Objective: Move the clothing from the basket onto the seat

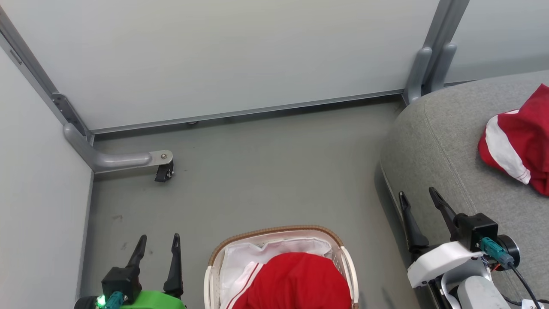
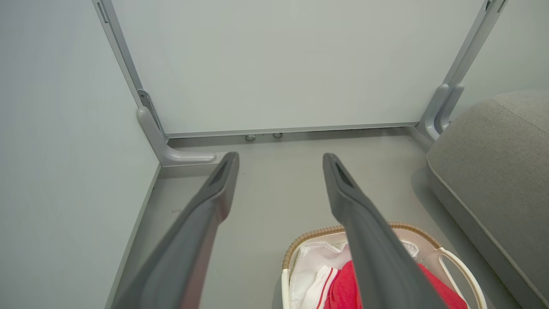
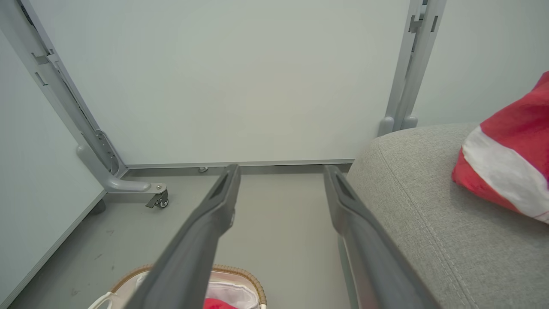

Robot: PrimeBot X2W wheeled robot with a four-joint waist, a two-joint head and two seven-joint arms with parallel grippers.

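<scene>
The white basket (image 1: 281, 231) with its brown woven rim stands on the floor at the bottom centre, and red clothing (image 1: 296, 281) with white stripes lies in it on a white liner. A second red and white garment (image 1: 521, 139) rests on the grey seat (image 1: 433, 146) at the right. My left gripper (image 1: 158, 242) is open to the left of the basket (image 2: 317, 234), holding nothing. Over the seat's (image 3: 429, 206) near edge my right gripper (image 1: 418, 193) stands open and empty. The right wrist view shows the garment on the seat (image 3: 510, 159).
Pale partition panels (image 1: 240, 56) close off the back and left. A grey partition foot with a castor (image 1: 164, 171) juts onto the floor at the left. Another grey post (image 1: 429, 73) stands at the seat's back corner. Grey floor (image 1: 274, 171) lies between basket and wall.
</scene>
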